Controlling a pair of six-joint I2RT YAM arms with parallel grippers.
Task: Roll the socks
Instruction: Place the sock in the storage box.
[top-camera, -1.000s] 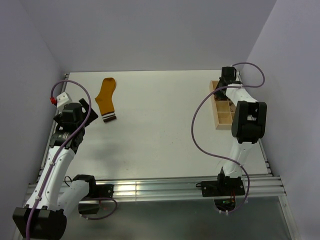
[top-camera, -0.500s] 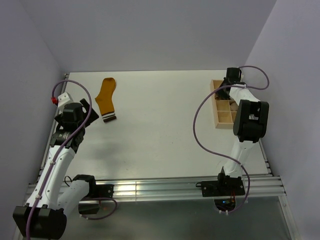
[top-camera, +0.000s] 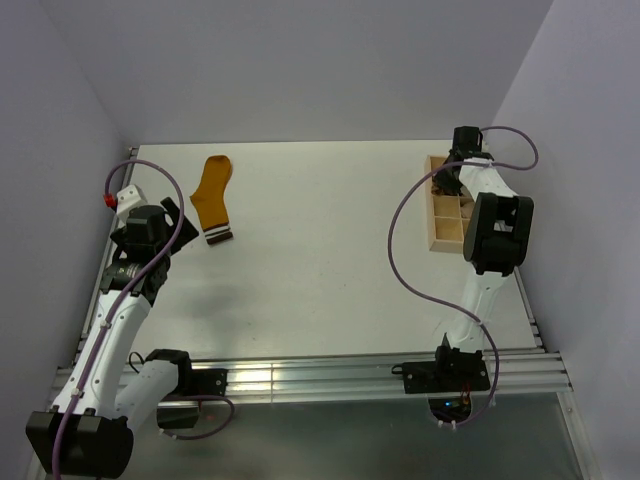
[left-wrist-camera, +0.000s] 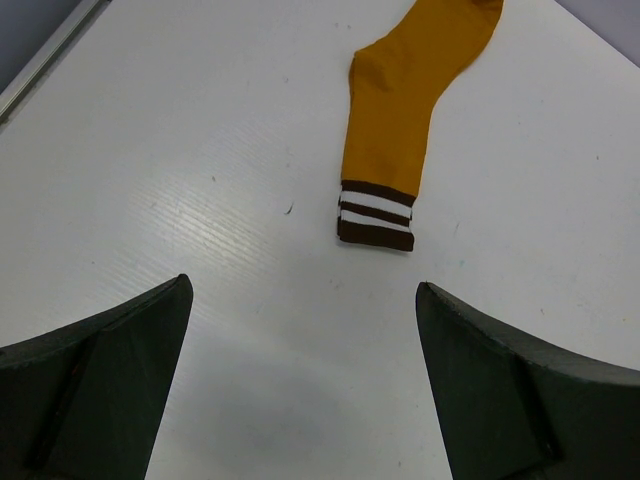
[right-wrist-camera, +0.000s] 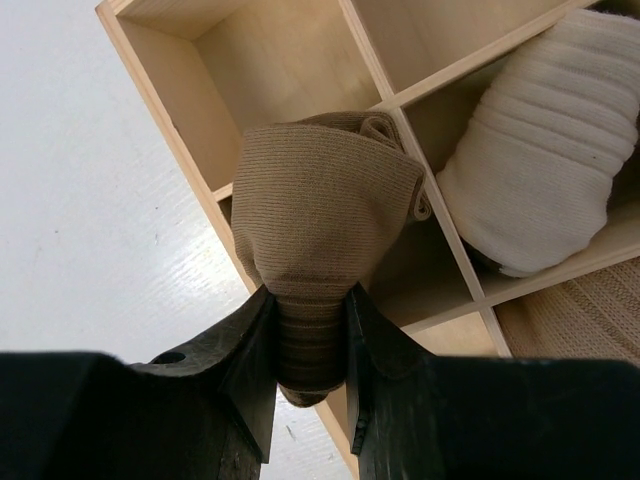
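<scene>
A mustard-orange sock (top-camera: 213, 195) with a white and dark-brown striped cuff lies flat on the white table at the back left. It shows ahead of my left gripper (left-wrist-camera: 303, 290) as the mustard sock (left-wrist-camera: 400, 110). The left gripper (top-camera: 168, 213) hangs open and empty just short of the cuff. My right gripper (right-wrist-camera: 308, 300) is shut on a rolled tan-brown sock (right-wrist-camera: 320, 210). It holds the roll over the divided wooden box (right-wrist-camera: 170, 110). In the top view the right gripper (top-camera: 447, 180) is over the box's far end.
The wooden box (top-camera: 440, 238) stands at the table's right edge, close to the right wall. One compartment holds a cream-white rolled bundle (right-wrist-camera: 540, 160), and a beige knit piece (right-wrist-camera: 585, 320) fills another. The left wall runs close beside the left arm.
The right arm has shifted slightly right and back over the box, still holding the tan roll. The left arm and mustard sock have not moved.
</scene>
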